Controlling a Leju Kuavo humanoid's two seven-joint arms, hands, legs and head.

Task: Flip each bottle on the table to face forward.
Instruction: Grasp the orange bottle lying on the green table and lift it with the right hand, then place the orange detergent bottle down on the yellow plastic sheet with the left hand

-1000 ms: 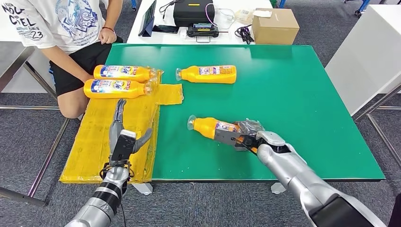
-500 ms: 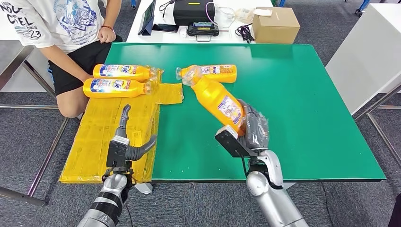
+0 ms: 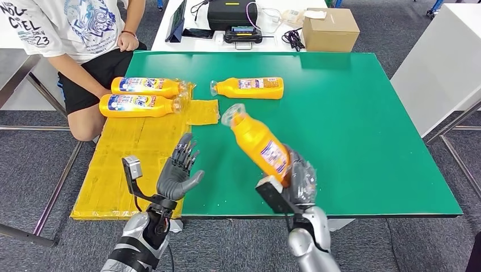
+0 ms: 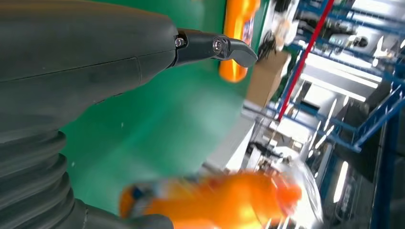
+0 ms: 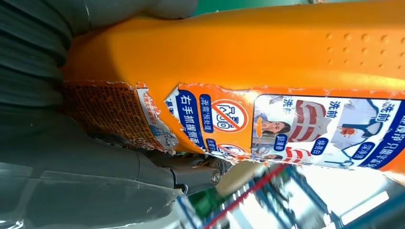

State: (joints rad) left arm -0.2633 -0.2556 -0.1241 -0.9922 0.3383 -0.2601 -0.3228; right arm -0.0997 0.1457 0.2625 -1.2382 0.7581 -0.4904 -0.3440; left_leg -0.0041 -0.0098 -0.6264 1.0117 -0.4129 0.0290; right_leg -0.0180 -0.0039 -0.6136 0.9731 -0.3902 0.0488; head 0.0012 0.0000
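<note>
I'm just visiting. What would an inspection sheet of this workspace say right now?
Surface: green table, yellow mat over its left part.
Job's things: held bottle lifted and tilted; lying bottle on the green; two bottles on the mat.
Clutter: nothing seen on the table.
Hands: right hand grips the held bottle; left hand raised, fingers spread.
Cables: black cables on the white table behind.
Surroundings: cardboard box, seated person.

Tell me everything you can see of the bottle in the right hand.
The held bottle is orange, plastic-looking, with a clear cap end and a torn printed label showing blue and white panels. The right hand grips its base end. It is lifted off the green table, tilted, cap end pointing up and away toward the left. Nothing else touches it.
</note>
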